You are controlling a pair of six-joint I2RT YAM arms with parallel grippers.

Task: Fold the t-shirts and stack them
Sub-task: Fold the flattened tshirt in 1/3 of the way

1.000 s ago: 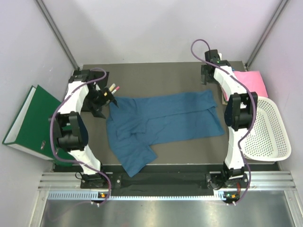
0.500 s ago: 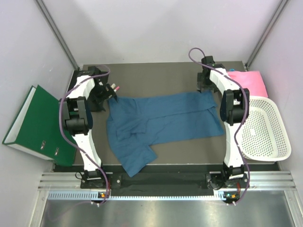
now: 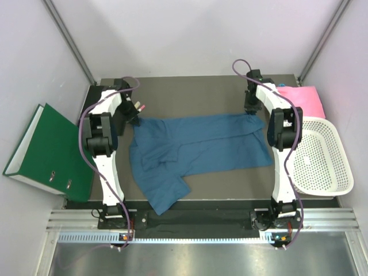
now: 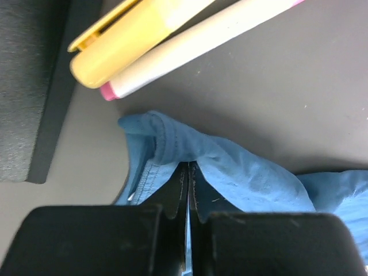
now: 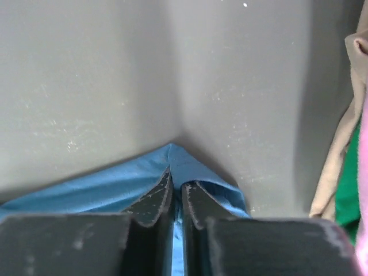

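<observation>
The teal-blue t-shirt [image 3: 195, 146] lies spread across the dark mat, one sleeve hanging toward the near edge. My left gripper [image 3: 134, 119] is shut over its far left corner, and the left wrist view shows the hem [image 4: 167, 144] just beyond the closed fingers of that gripper [image 4: 188, 168]. My right gripper [image 3: 251, 112] is shut on the far right corner; in the right wrist view a peak of blue cloth [image 5: 172, 158] rises from the gripper [image 5: 177, 183]. The pink t-shirt [image 3: 305, 100] lies folded at the far right, behind the basket.
A white mesh basket [image 3: 322, 167] stands at the right edge. A green binder [image 3: 43, 146] leans at the left. Two markers, one yellow [image 4: 132, 40] and one white with a pink cap [image 4: 195, 46], lie just beyond the left corner of the shirt.
Both grippers came down onto the shirt's far corners and closed, the right one on the cloth. The right corner is now slightly bunched.
</observation>
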